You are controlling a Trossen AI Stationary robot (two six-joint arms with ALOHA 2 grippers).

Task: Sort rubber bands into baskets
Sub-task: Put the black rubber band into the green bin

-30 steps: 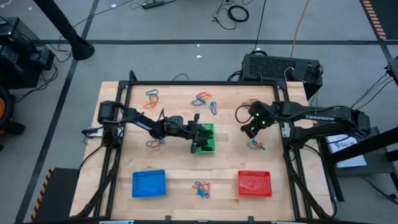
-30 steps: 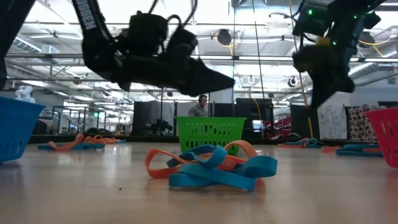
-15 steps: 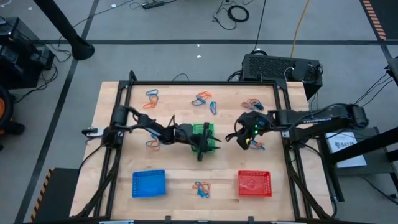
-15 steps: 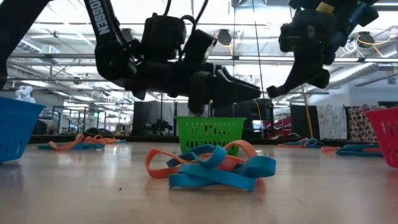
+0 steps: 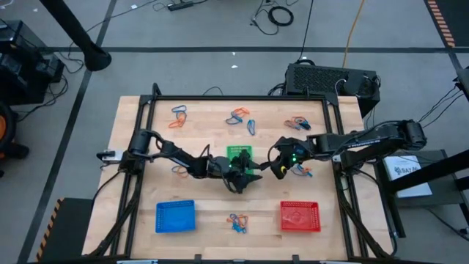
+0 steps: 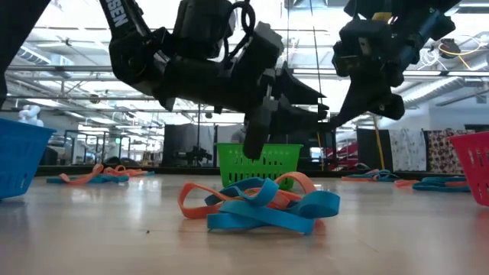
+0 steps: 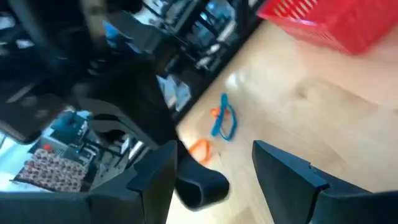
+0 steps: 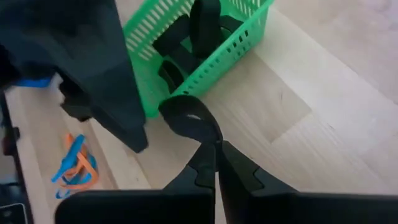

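Green basket (image 5: 239, 155) holds black bands; left tool (image 5: 248, 178) gapes beside it, right tool (image 8: 214, 163) pinches a black band (image 8: 186, 121)

Three mesh baskets stand on the worktop (image 5: 205, 117): one green basket (image 5: 239, 155), one blue basket (image 5: 176, 216), one red basket (image 5: 300, 216). Loose rubber bands lie in six clusters: one at the far left (image 5: 179, 115), one at the far middle (image 5: 242, 119), one at the far right (image 5: 297, 122), one left of centre (image 5: 180, 169), one right of centre (image 5: 302, 171), one between the blue and red baskets (image 5: 236, 221). The bands within each cluster overlap too much to count. Black bands lie in the green basket; their number cannot be told. Two arms reach in, each with one end effector: left end effector (image 5: 248, 180), right end effector (image 5: 272, 168).
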